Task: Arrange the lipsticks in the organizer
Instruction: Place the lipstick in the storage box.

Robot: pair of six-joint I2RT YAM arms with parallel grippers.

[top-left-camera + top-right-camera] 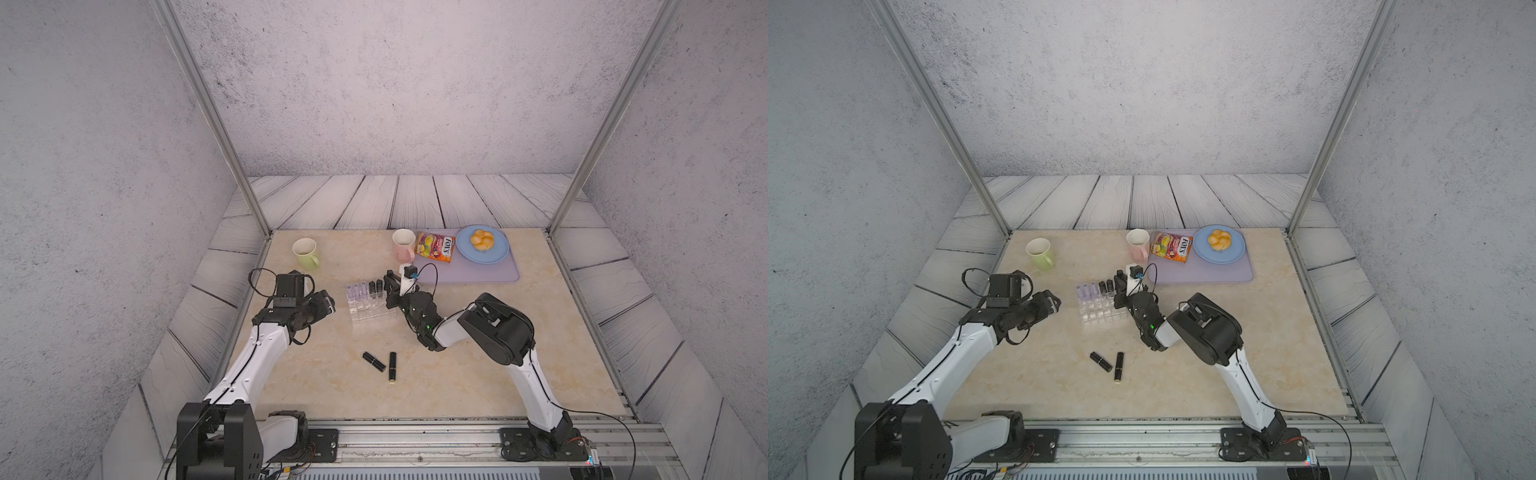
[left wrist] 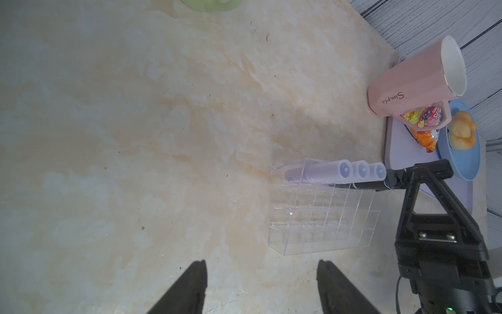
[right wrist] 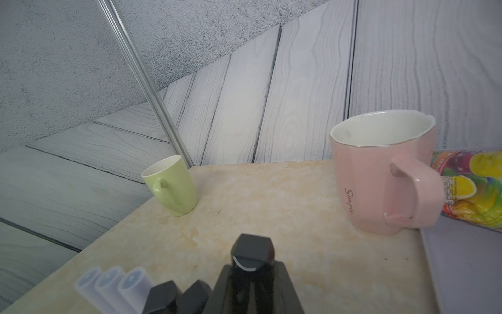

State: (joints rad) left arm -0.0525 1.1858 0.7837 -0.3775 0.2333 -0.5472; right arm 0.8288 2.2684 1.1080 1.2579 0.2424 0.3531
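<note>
Our right tool (image 3: 254,274) pinches a glossy black cylinder lipstick (image 3: 252,250) upright at the three o'clock end of the far row of the clear acrylic grid organizer (image 1: 370,312). There we see three pale lilac slim lipsticks (image 1: 356,289) and two black lipsticks (image 1: 379,285). Two other black lipsticks (image 1: 392,365) lie on the beige tabletop (image 1: 478,365) at six o'clock. The left tool (image 2: 260,285), at nine o'clock, is spread.
</note>
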